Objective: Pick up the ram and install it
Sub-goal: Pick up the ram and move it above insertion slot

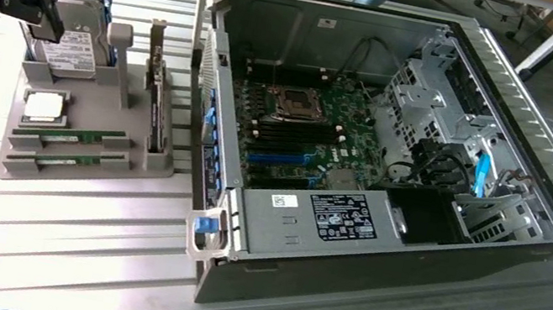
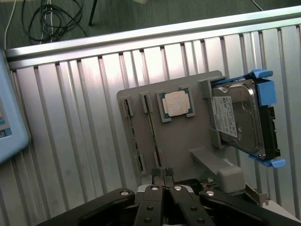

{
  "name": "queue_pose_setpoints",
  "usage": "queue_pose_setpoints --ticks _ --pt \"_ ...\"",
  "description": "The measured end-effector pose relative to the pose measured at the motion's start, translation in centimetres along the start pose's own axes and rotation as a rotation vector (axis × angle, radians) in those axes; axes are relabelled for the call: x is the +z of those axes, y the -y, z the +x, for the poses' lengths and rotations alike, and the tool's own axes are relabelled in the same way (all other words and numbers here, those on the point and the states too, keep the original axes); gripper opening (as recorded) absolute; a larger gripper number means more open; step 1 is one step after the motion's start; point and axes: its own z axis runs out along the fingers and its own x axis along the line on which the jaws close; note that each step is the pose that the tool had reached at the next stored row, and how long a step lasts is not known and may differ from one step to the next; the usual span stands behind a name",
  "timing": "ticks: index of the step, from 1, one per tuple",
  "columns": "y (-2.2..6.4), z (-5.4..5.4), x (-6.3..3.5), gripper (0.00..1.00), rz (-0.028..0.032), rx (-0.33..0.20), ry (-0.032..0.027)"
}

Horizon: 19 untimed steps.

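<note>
Claw (image 2: pixel 163 173): pressed shut, fingertips together, nothing held; it hangs above the grey tray (image 2: pixel 183 141), near the end with the hard drive (image 1: pixel 74 43)
Ram (image 1: pixel 75 136): lying on its long edge in a slot of the tray, at the end away from the hard drive; untouched, well apart from the claw
Second stick (image 1: pixel 76 161): just beside the first, in the parallel slot; alike in look, so I cannot tell which is meant
Neighbours: the silver processor (image 1: pixel 43 107) sits just beside the sticks; the upright expansion card (image 1: pixel 153 112) stands on the tray, along the side nearest the open case (image 1: pixel 496 202)
Surface (image 1: pixel 44 250): ribbed metal, carrying the tray and the case
Step in hand: the approach to the ram, as I judge it; nothing lifted yet
Doing it well: centre over one stick alone; turn the fingers square across its thin edge; open only wide enough to miss its twin; grip mid-length and lift straight, so it does not bind in the slot
</note>
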Motion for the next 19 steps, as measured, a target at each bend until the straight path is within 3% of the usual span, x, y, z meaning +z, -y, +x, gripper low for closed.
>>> queue_pose_setpoints --ticks 4,8,14,15,17,18,19 --pt "0.00 0.00 0.01 0.10 0.0001 0.000 0.0001" --pt "0.00 0.01 0.02 0.29 0.0003 0.000 0.0002" --pt "0.04 0.26 0.19 0.29 0.0005 -0.002 -0.0019" --pt "0.04 0.29 0.25 0.29 0.0009 -0.002 -0.0047" --pt "0.05 0.32 0.33 0.29 0.0034 -0.002 -0.0209" --pt "0.05 0.33 0.36 0.29 0.0075 -0.004 -0.0440" --pt "0.05 0.34 0.41 0.29 0.0085 -0.004 -0.0511"
